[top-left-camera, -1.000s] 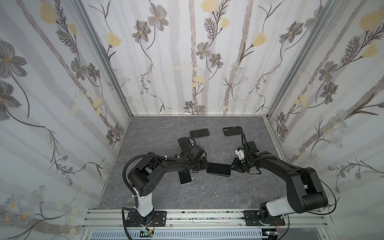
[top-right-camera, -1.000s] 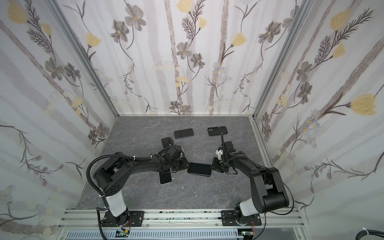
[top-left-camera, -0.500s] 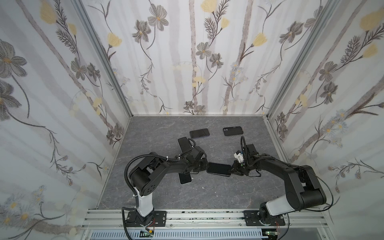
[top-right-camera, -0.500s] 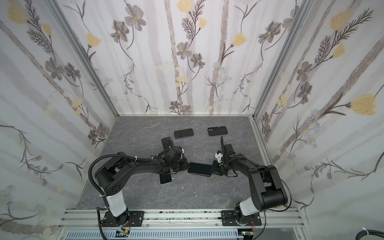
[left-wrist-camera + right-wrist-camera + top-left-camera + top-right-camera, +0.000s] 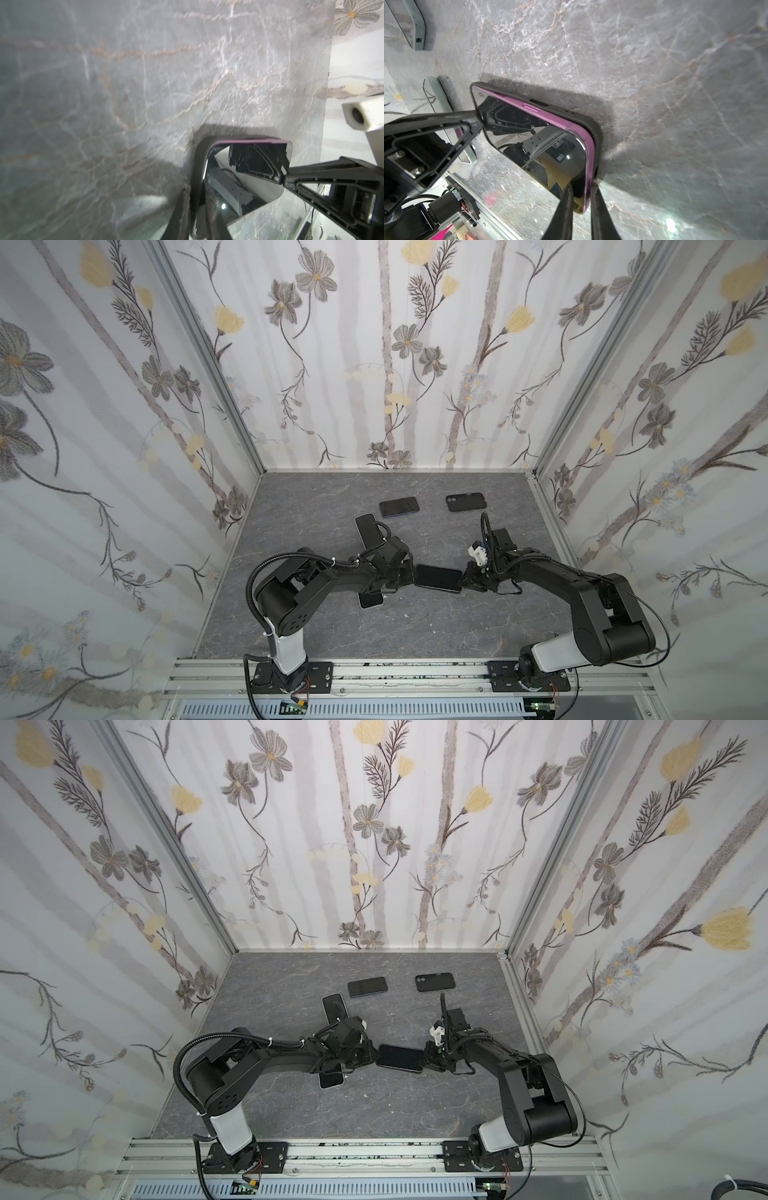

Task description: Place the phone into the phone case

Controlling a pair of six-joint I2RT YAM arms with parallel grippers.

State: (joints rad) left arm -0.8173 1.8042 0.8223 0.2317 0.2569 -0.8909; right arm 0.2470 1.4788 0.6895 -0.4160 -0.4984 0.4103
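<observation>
A purple phone (image 5: 533, 133) with a glossy dark screen lies partly seated in a black phone case (image 5: 596, 128); its purple edge stands above the case rim along one long side. In both top views the pair sits mid-table (image 5: 438, 577) (image 5: 401, 1057) between the two arms. My left gripper (image 5: 409, 574) (image 5: 196, 187) is shut on the left end, its fingers pinching the case edge (image 5: 199, 158) and the glass. At the opposite end, the right gripper (image 5: 463, 583) (image 5: 580, 187) is shut on the phone's purple corner.
Other dark phones or cases lie on the grey marble table (image 5: 332, 635): two near the back (image 5: 398, 507) (image 5: 466, 502), one behind the left wrist (image 5: 369, 531), and one under the left forearm (image 5: 370, 599). Patterned walls enclose three sides.
Both grippers have closed tighter on the ends of the phone and case. The right wrist has shifted slightly; the phone has stayed almost where it was.
</observation>
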